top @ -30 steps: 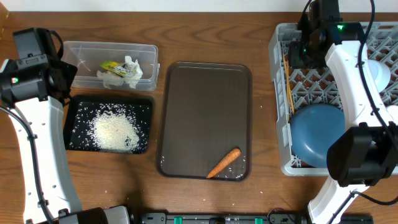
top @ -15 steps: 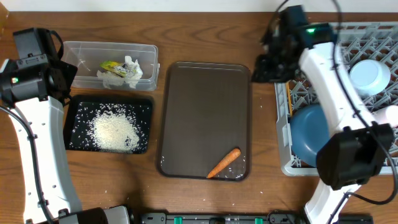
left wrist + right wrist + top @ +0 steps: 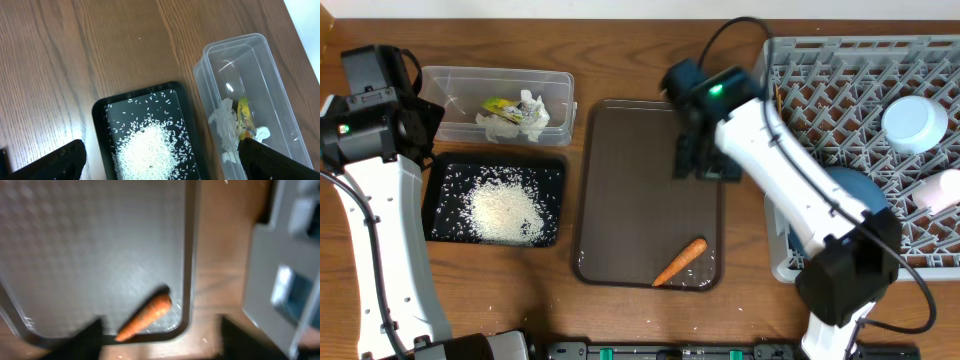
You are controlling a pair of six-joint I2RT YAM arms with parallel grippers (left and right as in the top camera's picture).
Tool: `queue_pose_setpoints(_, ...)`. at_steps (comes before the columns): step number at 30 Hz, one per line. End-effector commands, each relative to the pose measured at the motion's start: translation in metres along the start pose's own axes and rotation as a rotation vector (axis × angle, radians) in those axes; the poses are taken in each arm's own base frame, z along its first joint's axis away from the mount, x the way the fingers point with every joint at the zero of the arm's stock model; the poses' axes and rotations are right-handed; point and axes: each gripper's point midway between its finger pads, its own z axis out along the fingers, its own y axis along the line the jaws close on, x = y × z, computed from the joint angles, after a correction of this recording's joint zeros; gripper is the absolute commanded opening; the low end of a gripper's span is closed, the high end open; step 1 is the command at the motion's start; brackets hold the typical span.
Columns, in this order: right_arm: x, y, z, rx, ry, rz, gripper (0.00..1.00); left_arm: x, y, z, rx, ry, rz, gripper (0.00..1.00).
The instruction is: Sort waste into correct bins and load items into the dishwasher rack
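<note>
The small orange carrot (image 3: 680, 262) (image 3: 145, 315) lies at the near right corner of the brown serving tray (image 3: 640, 150). My right gripper (image 3: 705, 165) (image 3: 170, 345) hovers open over that tray's right side, holding nothing, with the carrot just ahead of its fingers. My left gripper (image 3: 162, 167) is wide open above the black tray (image 3: 440, 225) (image 3: 100, 130) of white rice (image 3: 502, 212) (image 3: 150, 152). The clear tub (image 3: 455, 80) (image 3: 240, 60) holds crumpled paper and the yellow-green wrapper (image 3: 515, 112) (image 3: 244, 120). The grey rack (image 3: 830, 90) carries the blue dish (image 3: 855, 195), light-blue bowl (image 3: 914, 122) and white cup (image 3: 945, 190).
The rack's grey corner (image 3: 280, 280) stands close to the right of the right gripper, with a strip of wooden table between it and the serving tray. A few rice grains lie loose on the table near the front left (image 3: 485, 312).
My right arm has swung left from the rack to above the serving tray, and its jaws have spread apart. The left arm has stayed where it was.
</note>
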Motion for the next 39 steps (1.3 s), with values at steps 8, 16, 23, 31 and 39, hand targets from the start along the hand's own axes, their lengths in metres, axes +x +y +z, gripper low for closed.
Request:
queue_pose_setpoints(8, 0.032, -0.017, -0.022, 0.171, -0.091, 0.093, 0.99, -0.002, 0.004, 0.002, -0.022, -0.012, 0.012, 0.99)
queue_pose_setpoints(16, 0.055, -0.039, -0.018, 0.192, -0.070, 0.159, 0.99, -0.002, 0.004, 0.002, -0.022, -0.012, 0.012, 0.99)
queue_pose_setpoints(23, 0.076, -0.063, -0.012, 0.074, -0.130, 0.180, 0.99, -0.002, 0.004, 0.002, -0.021, -0.012, 0.012, 0.99)
queue_pose_setpoints(31, 0.096, 0.002, 0.023, -0.274, -0.043, 0.142, 0.99, -0.002, 0.004, 0.002, -0.021, -0.012, 0.012, 0.99)
queue_pose_setpoints(39, 0.110, -0.007, 0.082, -0.167, 0.043, 0.387, 0.99, -0.002, 0.004, 0.002, -0.021, -0.012, 0.012, 0.99)
